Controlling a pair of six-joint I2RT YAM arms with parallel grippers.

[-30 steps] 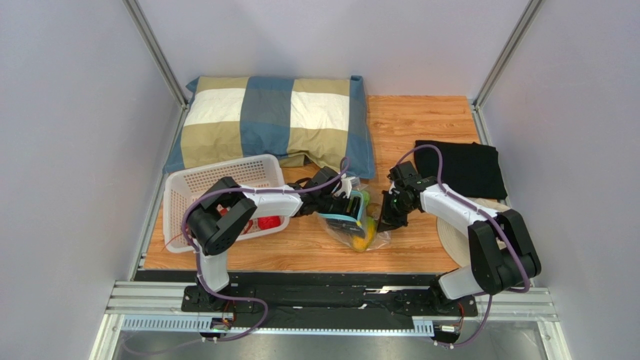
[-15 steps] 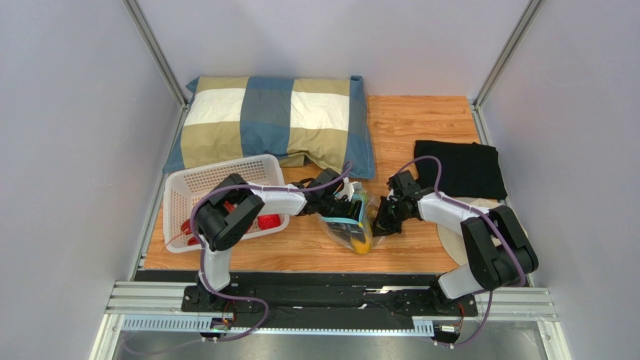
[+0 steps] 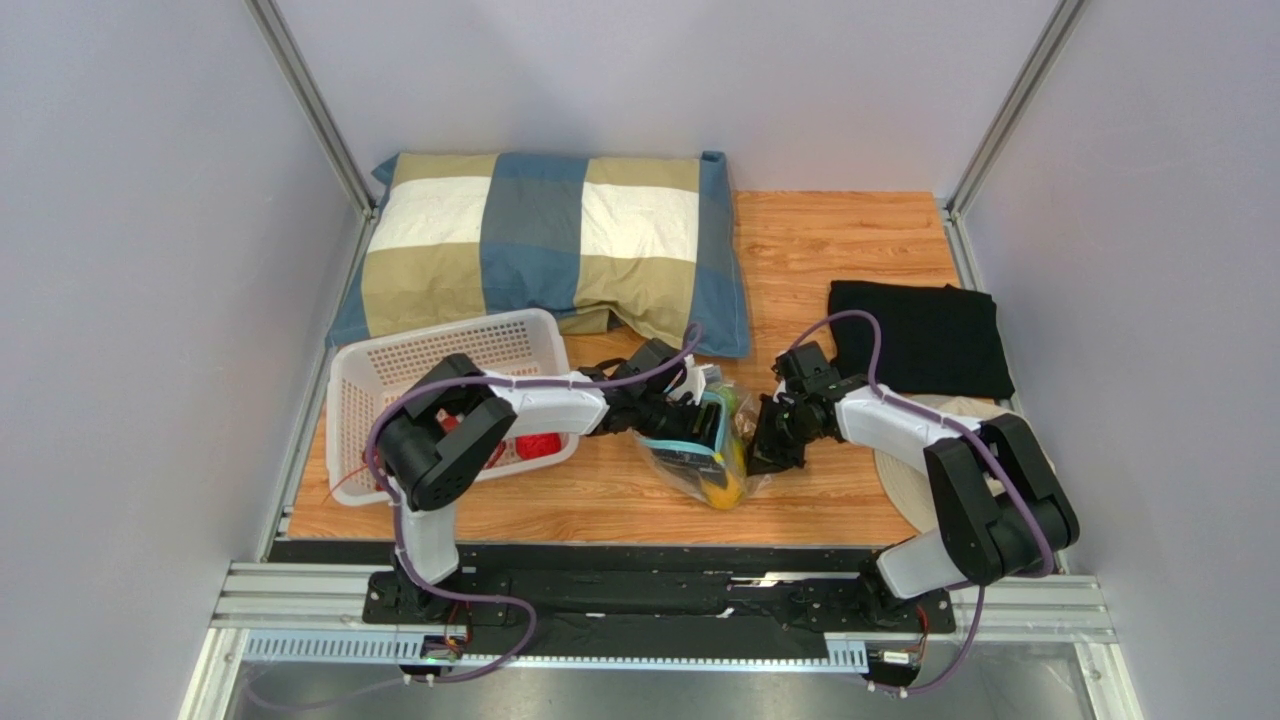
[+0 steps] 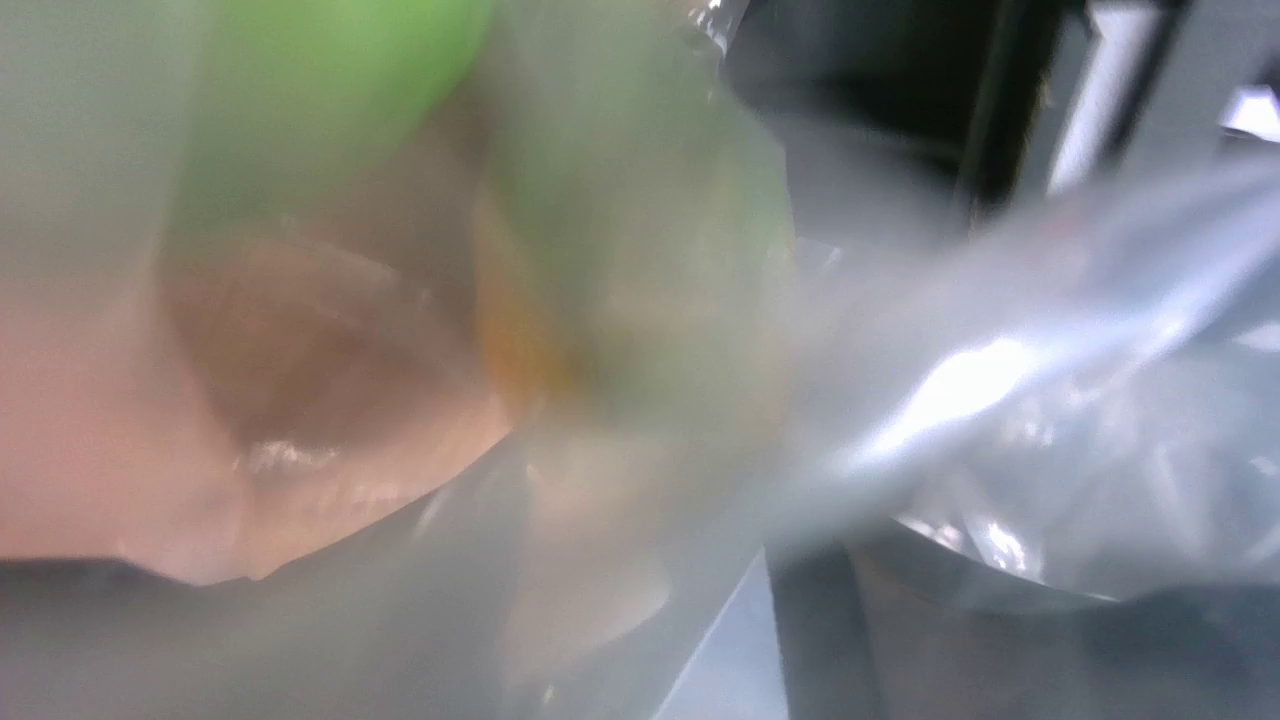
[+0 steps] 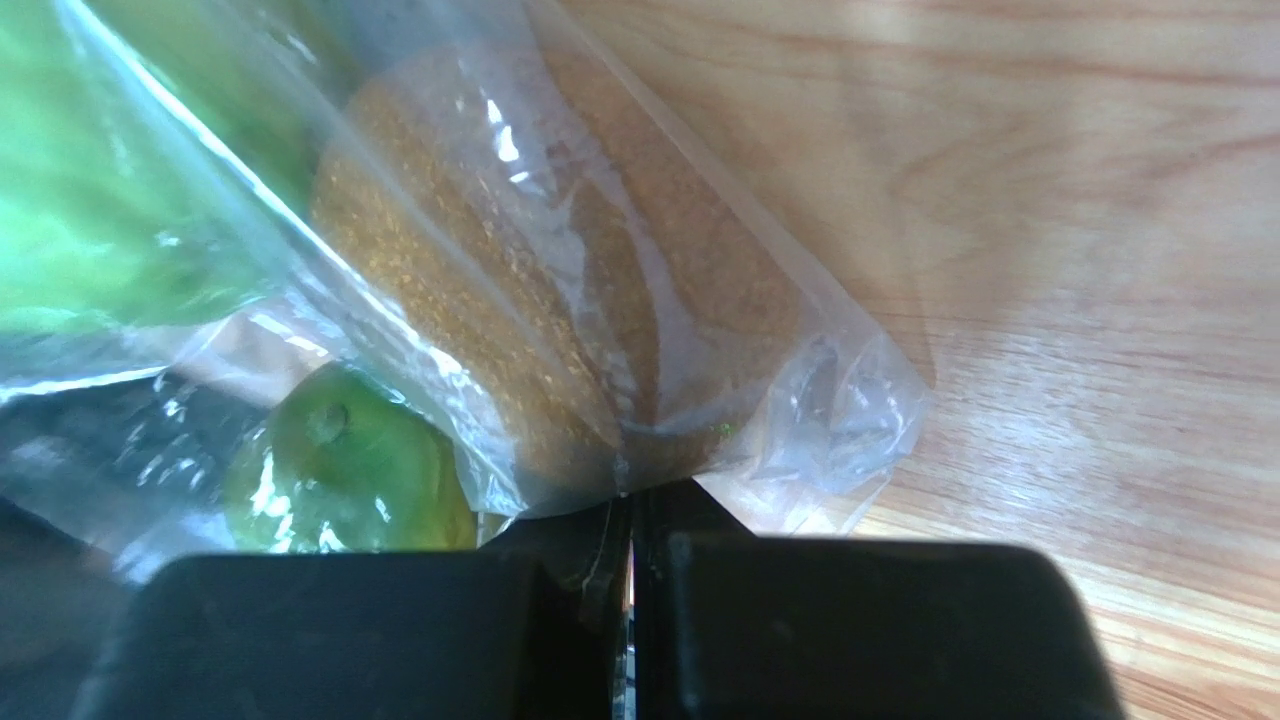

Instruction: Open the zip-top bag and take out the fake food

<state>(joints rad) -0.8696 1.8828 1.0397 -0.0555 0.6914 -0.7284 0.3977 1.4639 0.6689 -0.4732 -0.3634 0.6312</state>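
Zip-top bag [image 3: 706, 465] at middle of table's [image 3: 842, 240] near edge. Right gripper [image 3: 760, 449] clenched on bag's plastic; we anchor firmly. Left gripper [image 3: 691, 434] at blue mouth, jaws partly open, their motion unreadable. We reach deep, pinch fake food [image 3: 726, 483], withdraw slowly.

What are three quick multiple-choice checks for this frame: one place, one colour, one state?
1. Where is the zip-top bag?
A) in the white basket
B) on the wooden table
C) on the pillow

2. What colour is the folded cloth at the table's right edge?
A) black
B) red
C) yellow

3. How do the right jaws stand?
A) wide open above the bag
B) shut on the bag's plastic
C) shut on the basket rim

Key:
1 B, the bag lies on bare wood between the arms.
2 A, the cloth is plain black.
3 B, the right wrist view shows the jaws closed with the bag's edge pinched between them.
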